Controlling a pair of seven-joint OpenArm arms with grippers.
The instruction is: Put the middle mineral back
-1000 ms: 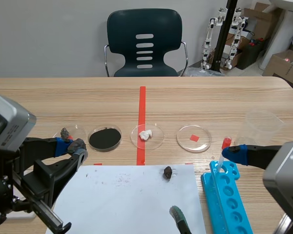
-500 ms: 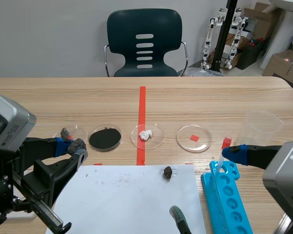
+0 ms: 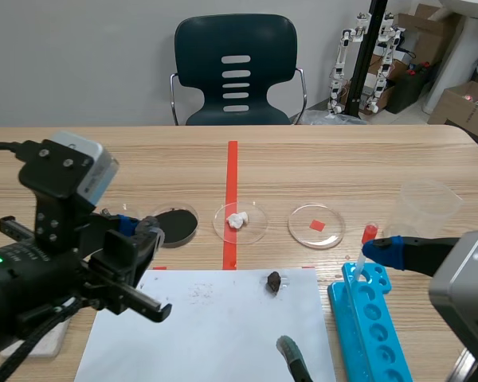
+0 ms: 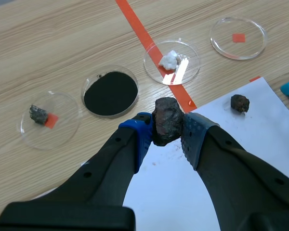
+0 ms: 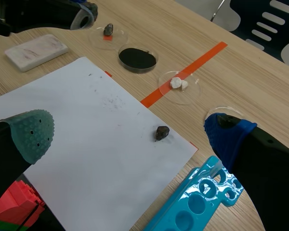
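The left claw [image 4: 167, 132] is clamped on a lumpy, dark reddish-brown mineral chunk [image 4: 166, 119], its blue dotted pads pressing on either side of it. In the left wrist view the chunk sits over the far edge of a white paper sheet [image 4: 183, 192], on the robot's side of a row of clear round dishes on the wooden tabletop [image 4: 62, 43].

There are four dishes in that row:
- The leftmost dish [image 4: 62, 132] holds a small grey stone [image 4: 37, 114] beside an orange-red square.
- The next dish [image 4: 134, 81] is filled with black powder.
- The third dish [image 4: 156, 50] lies on the orange-red tape line and holds white lumps [image 4: 169, 59].
- The fourth dish [image 4: 253, 28] shows only an orange-red square inside.

A smaller dark pebble [image 4: 240, 102] lies on the sheet near its far right corner, well apart from the held chunk.

The right claw [image 5: 130, 134] has its fingers wide apart, with nothing between them. One fingertip pad is grey-green and the other blue, and the claw hangs over the sheet's right part. Beside it is a bright blue plastic tube rack [image 5: 197, 202].

A clear plastic beaker [image 3: 426, 205] stands beyond the rack. A flat white block [image 5: 36, 48] rests on the tabletop to the left of the sheet.
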